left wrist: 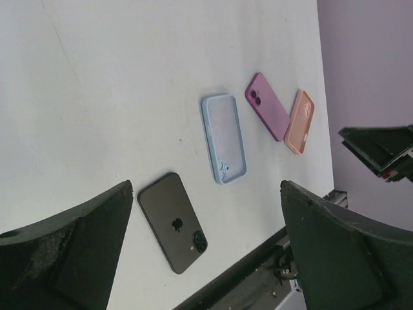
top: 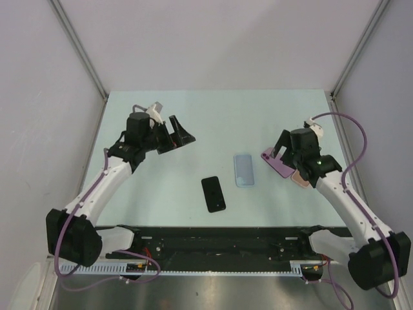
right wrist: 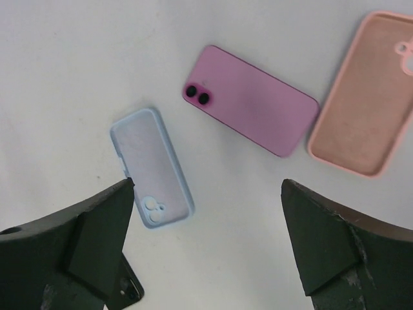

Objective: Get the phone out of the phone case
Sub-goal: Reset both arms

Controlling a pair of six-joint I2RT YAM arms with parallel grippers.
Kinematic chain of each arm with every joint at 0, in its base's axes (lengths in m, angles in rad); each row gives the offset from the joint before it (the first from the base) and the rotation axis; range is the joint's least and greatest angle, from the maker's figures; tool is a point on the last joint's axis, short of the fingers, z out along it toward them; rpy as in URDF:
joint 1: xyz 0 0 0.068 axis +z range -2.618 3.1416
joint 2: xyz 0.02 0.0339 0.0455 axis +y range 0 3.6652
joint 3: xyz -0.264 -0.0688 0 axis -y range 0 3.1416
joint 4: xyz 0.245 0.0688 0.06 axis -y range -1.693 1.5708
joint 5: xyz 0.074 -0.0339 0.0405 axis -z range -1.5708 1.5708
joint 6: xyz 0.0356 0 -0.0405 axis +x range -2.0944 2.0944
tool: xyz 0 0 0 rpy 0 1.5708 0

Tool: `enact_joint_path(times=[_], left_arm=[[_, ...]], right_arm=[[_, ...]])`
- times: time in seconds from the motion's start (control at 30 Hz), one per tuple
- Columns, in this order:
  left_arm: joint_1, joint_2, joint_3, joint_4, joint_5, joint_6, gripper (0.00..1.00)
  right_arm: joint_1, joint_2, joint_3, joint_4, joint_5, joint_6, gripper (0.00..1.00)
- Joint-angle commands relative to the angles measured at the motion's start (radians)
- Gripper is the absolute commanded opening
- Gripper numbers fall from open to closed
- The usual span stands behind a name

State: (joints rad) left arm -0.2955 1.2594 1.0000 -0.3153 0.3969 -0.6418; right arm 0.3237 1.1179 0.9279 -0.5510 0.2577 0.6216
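Right hand [right wrist: 208,187] spread and empty above the purple phone [right wrist: 251,100], apparently bare on the tabletop [right wrist: 64,64] just beside the pink case [right wrist: 361,110]; left hand [top: 174,137] likewise spread; a low sweep could shove the phone edgeward.

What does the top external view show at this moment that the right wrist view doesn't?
Only the top external view: the left arm with its open left end effector, and the whole black phone. Only the right wrist view: the whole purple phone, and most of the peach case; from above, the right arm hides part of both. Shared: the light blue case, the purple phone, and the open right end effector.
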Motion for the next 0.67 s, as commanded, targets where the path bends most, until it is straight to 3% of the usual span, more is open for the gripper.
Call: enact_joint_path(times=[0.0, 0.17, 0.37, 0.63], left_arm=[[0.007, -0.1, -0.013, 0.056, -0.058, 0.057, 1.0], [0.007, -0.153, -0.102, 0.058, -0.066, 0.051, 1.0], [0.007, -0.233, -0.21, 0.059, -0.089, 0.045, 1.0], [0.007, -0.255, -0.199, 0.012, -0.11, 0.06, 1.0]], right_arm=[[-0.003, -0.122, -0.063, -0.148, 0.066, 0.029, 1.0], [-0.003, -0.233, -0.127, -0.193, 0.063, 0.04, 1.0], [-0.006, -0.237, -0.138, -0.227, 0.088, 0.038, 1.0], [-0.006, -0.24, -0.152, -0.201, 0.063, 0.046, 1.0]])
